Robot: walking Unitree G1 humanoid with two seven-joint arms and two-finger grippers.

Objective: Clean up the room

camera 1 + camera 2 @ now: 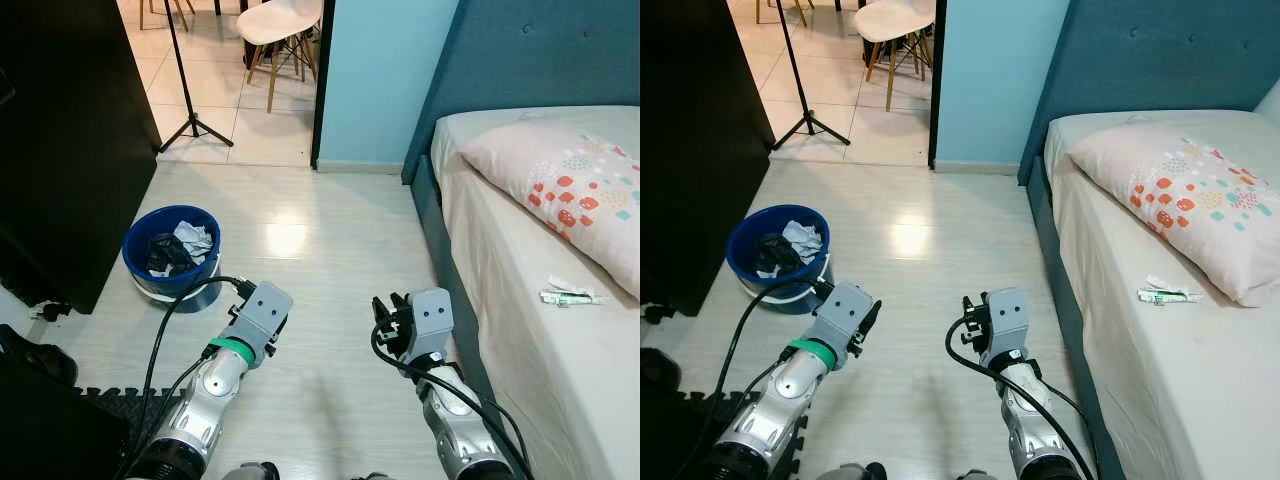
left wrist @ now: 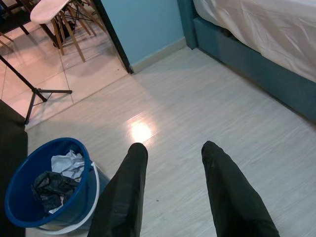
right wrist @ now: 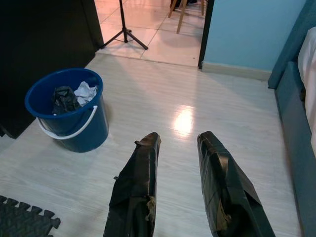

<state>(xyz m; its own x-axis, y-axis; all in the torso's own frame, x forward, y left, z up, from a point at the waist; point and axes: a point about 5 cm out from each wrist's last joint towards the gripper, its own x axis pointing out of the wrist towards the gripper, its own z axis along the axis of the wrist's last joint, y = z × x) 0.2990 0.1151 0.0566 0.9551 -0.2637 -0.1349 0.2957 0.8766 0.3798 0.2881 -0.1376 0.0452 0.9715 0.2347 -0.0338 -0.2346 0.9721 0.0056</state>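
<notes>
The left gripper [image 2: 173,192] and the right gripper [image 3: 180,182] are both held over the pale floor [image 1: 330,240], fingers parted and holding nothing. The blue bucket [image 1: 172,255], at 10 o'clock from the left gripper, contains a black item and crumpled white paper. A small wrapper [image 1: 568,294], possibly a tube, lies on the bed [image 1: 560,370] at 3 o'clock, just beside the pillow [image 1: 565,185].

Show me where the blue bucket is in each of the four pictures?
Left eye view: blue bucket on the floor at left, beside the dark cabinet.
Right eye view: at far left, beside the same cabinet.
Left wrist view: low corner, next to the left gripper fingers.
Right wrist view: left side, past the right gripper.
Shared landmark: the black tripod stand.
</notes>
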